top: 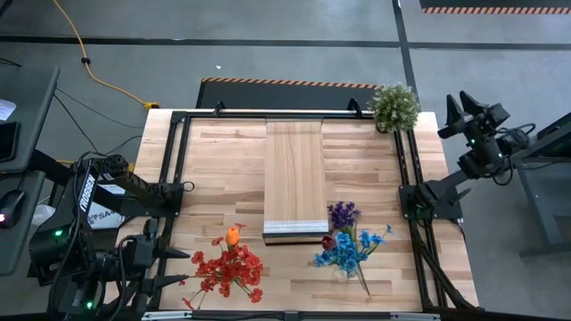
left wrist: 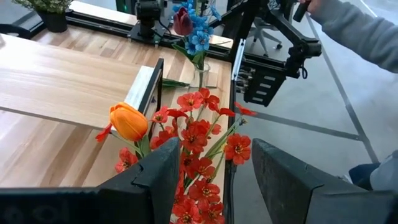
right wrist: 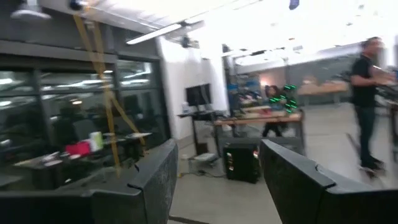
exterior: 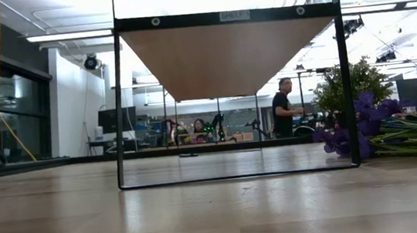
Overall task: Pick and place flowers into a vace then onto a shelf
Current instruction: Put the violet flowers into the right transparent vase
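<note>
Where the flowers lie: the red bunch and an orange tulip stand upright together, as in a vase, just ahead of the left hand. The blue stems, with a dark maroon head among them, are on the far side of the red bunch from that hand.
Vase: a glass vase stands beyond the red bunch as the left hand faces it. The blue and maroon flowers stand upright in it.
Purple flowers: these seem to lie flat on the worktop next to the vase, stems along the surface. From above I cannot tell whether any of them are in the vase.
Shelf: the shelf is further off than the tulip from the left hand, between the two arms, and nothing stands on it.
Left hand: raised well over the worktop, pointed at the red bunch, fingers partly apart with nothing between them.
Right hand: the right hand is raised off to the side, well apart from every flower and facing out into the room, where a person stands. Its fingers are partly apart and empty.
Done, by my reading: some stems are in the vase.
Left, by my reading: probably the purple stems have yet to go in, and the filled vase is not yet on the shelf.
Likely next step: a reach for the purple stems.
</note>
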